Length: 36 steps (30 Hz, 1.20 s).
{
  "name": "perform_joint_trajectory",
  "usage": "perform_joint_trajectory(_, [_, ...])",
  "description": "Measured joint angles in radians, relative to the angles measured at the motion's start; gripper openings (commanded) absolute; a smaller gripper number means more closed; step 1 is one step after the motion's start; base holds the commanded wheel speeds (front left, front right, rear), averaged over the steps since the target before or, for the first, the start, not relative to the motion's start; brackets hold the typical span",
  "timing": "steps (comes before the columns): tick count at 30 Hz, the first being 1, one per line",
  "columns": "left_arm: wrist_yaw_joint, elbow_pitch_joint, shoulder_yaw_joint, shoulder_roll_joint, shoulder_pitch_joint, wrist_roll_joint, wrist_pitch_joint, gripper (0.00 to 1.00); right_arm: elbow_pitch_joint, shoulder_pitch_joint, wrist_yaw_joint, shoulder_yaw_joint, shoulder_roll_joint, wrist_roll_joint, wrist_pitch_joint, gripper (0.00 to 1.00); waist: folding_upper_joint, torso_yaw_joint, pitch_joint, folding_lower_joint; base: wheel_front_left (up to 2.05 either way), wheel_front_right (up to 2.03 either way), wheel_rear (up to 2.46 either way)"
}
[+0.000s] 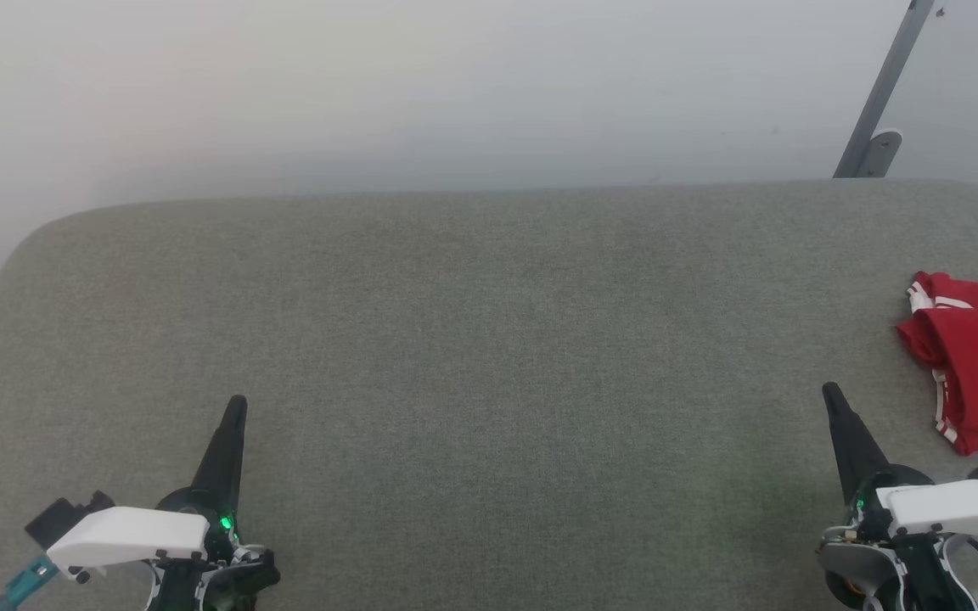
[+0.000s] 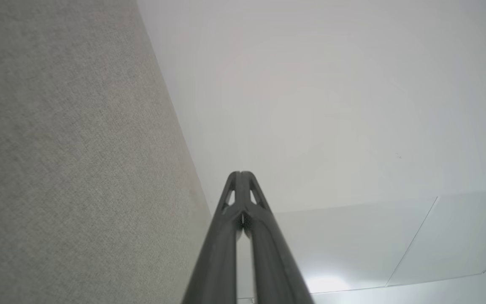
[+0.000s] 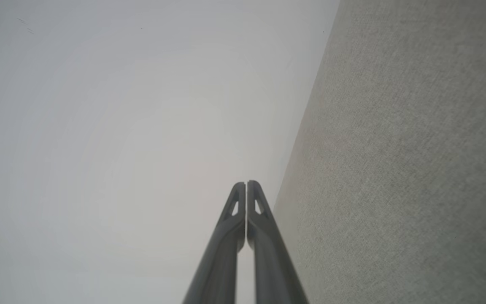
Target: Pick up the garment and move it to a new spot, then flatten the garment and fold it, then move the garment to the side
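Note:
The garment (image 1: 977, 373), red with white striped trim, lies bunched and folded over at the right edge of the grey felt table (image 1: 489, 339), partly cut off by the head view's border. My right gripper (image 1: 831, 392) is shut and empty, hovering low at the lower right, a short way left of and nearer than the garment. At the lower left my left gripper (image 1: 237, 404) is shut too, holding nothing. In the wrist views each pair of dark fingers, left (image 2: 240, 174) and right (image 3: 246, 184), is pressed tip to tip beside the table's surface.
A pale wall (image 1: 421, 93) rises behind the table's far edge. A grey metal bracket (image 1: 878, 127) leans at the back right. The table's rounded corner (image 1: 39, 233) shows at the far left. White panels (image 2: 395, 240) appear in the left wrist view.

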Motion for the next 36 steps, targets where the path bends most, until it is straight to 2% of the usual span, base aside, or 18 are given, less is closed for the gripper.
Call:
perform_joint_trajectory(17, [0.0,0.005,0.002,-0.017,-0.021,-0.095,0.028,0.0,-0.012,-0.012,0.0,-0.006,0.013,0.098,0.029,0.0,0.0,-0.001,0.004,0.0,0.0,0.0,0.0])
perform_joint_trajectory(36, [0.0,0.005,0.002,-0.017,-0.021,-0.095,0.028,0.0,-0.013,-0.014,0.0,-0.006,0.014,0.098,0.03,0.0,0.0,-0.001,0.004,0.0001,0.0,0.0,0.0])
